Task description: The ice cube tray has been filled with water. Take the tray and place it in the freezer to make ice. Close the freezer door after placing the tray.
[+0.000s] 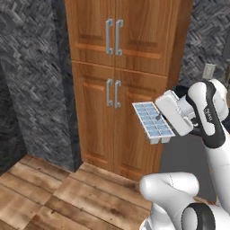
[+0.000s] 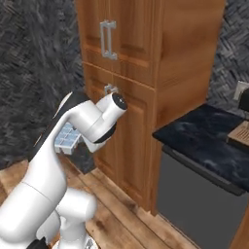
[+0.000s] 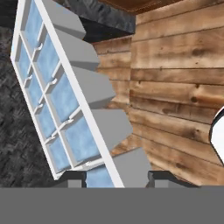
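Observation:
The ice cube tray [image 1: 152, 119] is a small white tray with two rows of cells holding pale blue water [image 3: 65, 98]. It hangs tilted in the air in front of the brown cabinets. My gripper [image 3: 109, 178] is shut on the middle of its long side, with a dark fingertip on each side of the tray's edge. In the left base view the gripper [image 1: 163, 134] sits at the middle of the tray's long right side. From the right base view the tray [image 2: 66, 136] peeks out behind my arm's elbow. The freezer and the freezer door are out of view.
Tall brown wooden cabinets [image 1: 117, 81] with bar handles stand straight ahead, with a dark stone wall [image 1: 36, 90] to their left. To the right are a dark counter [image 2: 209, 133] over a grey appliance front [image 2: 194, 194]. A brown slatted block [image 2: 240, 133] sits on the counter. The floor is wooden planks [image 1: 54, 197].

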Tool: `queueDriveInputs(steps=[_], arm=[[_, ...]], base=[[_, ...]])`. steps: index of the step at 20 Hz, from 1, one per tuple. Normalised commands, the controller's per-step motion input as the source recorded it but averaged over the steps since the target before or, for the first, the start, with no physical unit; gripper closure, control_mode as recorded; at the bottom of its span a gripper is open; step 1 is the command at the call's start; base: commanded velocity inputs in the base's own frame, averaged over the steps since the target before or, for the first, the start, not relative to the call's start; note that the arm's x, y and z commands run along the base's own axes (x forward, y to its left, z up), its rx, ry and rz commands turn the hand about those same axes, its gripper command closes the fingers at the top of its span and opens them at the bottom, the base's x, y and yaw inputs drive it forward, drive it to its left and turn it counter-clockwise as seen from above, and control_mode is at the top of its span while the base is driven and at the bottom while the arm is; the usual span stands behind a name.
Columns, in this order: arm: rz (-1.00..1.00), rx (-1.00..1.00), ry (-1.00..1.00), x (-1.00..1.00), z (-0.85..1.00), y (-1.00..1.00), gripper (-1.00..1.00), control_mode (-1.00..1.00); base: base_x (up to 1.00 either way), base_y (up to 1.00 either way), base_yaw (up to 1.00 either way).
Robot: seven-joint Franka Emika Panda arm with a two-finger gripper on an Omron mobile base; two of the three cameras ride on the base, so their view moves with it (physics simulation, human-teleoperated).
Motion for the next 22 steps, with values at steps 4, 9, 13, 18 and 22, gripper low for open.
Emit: queueDriveInputs(steps=[4,9,13,18,22], arm=[[0.0,0.0,0.0,0.0,0.0,0.0,1.0,1.0],[0.0,0.0,0.0,0.0,0.0,0.0,1.0,1.0],[0.0,0.0,0.0,0.0,0.0,0.0,1.0,1.0],[0.0,0.0,0.0,0.0,0.0,0.0,1.0,1.0],[0.0,0.0,0.0,0.0,0.0,0.0,1.0,1.0]], base=[[-0.28,0.0,0.6],[-0.06,0.0,0.66],[0.0,0.0,0.7],[0.0,0.0,0.72],[0.0,0.0,0.69]])
